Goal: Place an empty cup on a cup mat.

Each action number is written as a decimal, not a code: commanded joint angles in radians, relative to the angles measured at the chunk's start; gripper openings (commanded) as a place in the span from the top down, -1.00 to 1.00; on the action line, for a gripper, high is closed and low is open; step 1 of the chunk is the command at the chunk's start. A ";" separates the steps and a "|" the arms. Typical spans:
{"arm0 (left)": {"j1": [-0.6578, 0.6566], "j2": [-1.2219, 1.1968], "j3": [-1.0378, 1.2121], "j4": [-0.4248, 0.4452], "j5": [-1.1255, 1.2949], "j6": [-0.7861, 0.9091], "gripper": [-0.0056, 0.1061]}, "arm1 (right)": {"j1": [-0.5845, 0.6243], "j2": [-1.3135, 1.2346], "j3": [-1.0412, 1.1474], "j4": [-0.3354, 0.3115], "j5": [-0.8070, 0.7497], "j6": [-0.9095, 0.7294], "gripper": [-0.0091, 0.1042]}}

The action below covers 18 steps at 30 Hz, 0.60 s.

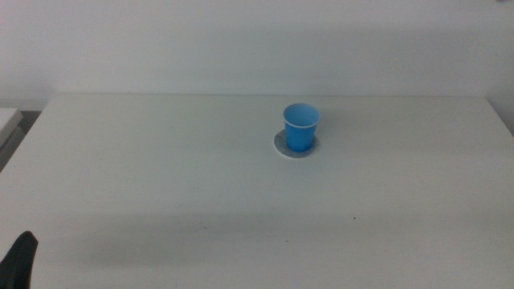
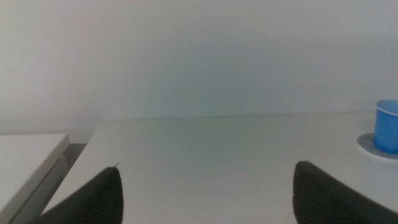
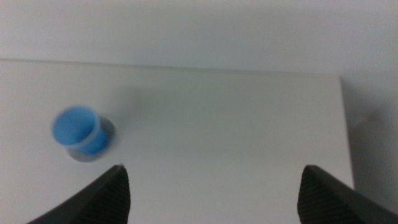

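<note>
Jaws, left gripper (image 2: 205, 196): spread wide, holding nothing, well above the white table (image 1: 161, 177).
Jaws, right gripper (image 3: 214, 193): spread wide, holding nothing, high above the table.
Cup: small bright blue tapered disposable cup (image 1: 301, 127), thin white rim, upright, nothing inside; well apart from both pairs of jaws.
Mat: flat round mottled grey cup mat (image 1: 280, 144) with pale edge, under the cup.

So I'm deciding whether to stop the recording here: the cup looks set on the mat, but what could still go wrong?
The cup stands upright on the cup mat but off-centre on it, so a table bump might shift it off. It is empty and light, so it tips easily. The right gripper, jaws open, hangs above the table with the cup in view; a low sweep could clip it. The left gripper waits open, far off.
</note>
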 commanded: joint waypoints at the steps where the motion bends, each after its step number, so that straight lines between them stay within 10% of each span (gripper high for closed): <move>1: -0.001 -0.004 0.000 -0.002 -0.013 -0.003 -0.78 | -0.026 -0.149 0.224 -0.013 -0.133 -0.007 -0.61; 10: -0.001 -0.004 0.000 -0.002 -0.013 -0.003 -0.78 | -0.036 -0.659 0.908 -0.003 -0.569 0.031 -0.61; 18: -0.001 -0.004 0.000 -0.002 -0.013 -0.003 -0.78 | -0.036 -0.844 1.098 -0.037 -0.610 0.036 -0.61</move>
